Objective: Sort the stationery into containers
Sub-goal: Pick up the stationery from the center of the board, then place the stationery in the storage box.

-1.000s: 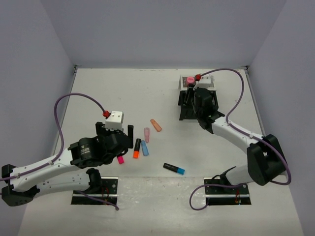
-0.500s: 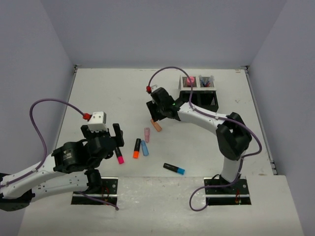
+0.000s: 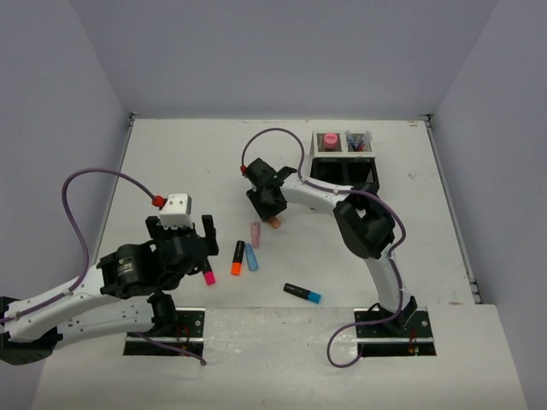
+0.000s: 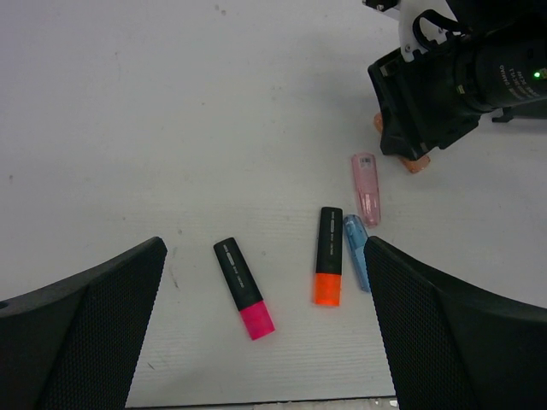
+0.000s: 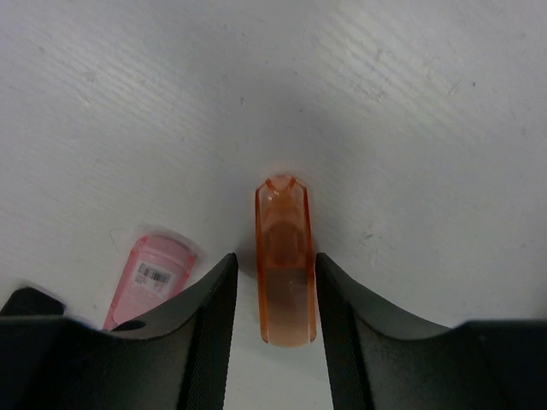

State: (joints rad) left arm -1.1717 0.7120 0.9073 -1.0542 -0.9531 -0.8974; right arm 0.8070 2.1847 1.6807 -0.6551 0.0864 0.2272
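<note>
Top view: the right gripper (image 3: 272, 213) stands over the peach highlighter (image 3: 274, 225), well left of the organizer (image 3: 373, 178). The left gripper (image 3: 185, 232) hangs farther off.

Left wrist view: left fingers (image 4: 85, 333) spread wide, empty.

Right wrist view: right fingers (image 5: 205, 316) straddle the highlighter along its long axis, slightly apart, not pinching. The pale pink highlighter (image 5: 149, 278) lies just beside, probably clear.

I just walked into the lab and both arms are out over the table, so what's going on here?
The robot is sorting stationery into the black mesh organizer, which already holds a pink glue stick and some pens. The right gripper is down over the peach highlighter, jaws either side of it with a gap showing, so it is not gripped yet. The left gripper hovers wide open above the pink highlighter, with the orange highlighter and blue highlighter lying beside it.
</note>
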